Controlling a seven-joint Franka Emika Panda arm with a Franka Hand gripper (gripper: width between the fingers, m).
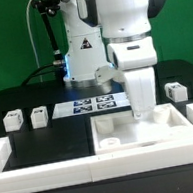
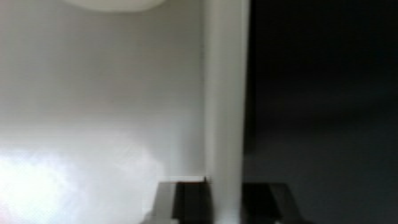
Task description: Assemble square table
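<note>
The large white square panel [image 1: 130,132] lies flat on the black table at the front, against the low white wall. My gripper [image 1: 144,111] points straight down over the panel's far rim. In the wrist view the raised rim [image 2: 226,100] runs between my two fingers [image 2: 189,204]. Both fingers touch it, one on each side, so the gripper [image 2: 228,192] is shut on the rim. The panel's inner face [image 2: 98,110] fills one side of that view. Two white leg blocks [image 1: 12,120] [image 1: 37,116] sit at the exterior view's left and one [image 1: 175,90] at its right. A fourth leg is not in view.
The marker board [image 1: 86,107] lies flat behind the panel, near the robot base [image 1: 84,61]. A long low white wall [image 1: 56,172] edges the front and sides of the black surface. Bare black table [image 2: 329,100] lies beyond the rim.
</note>
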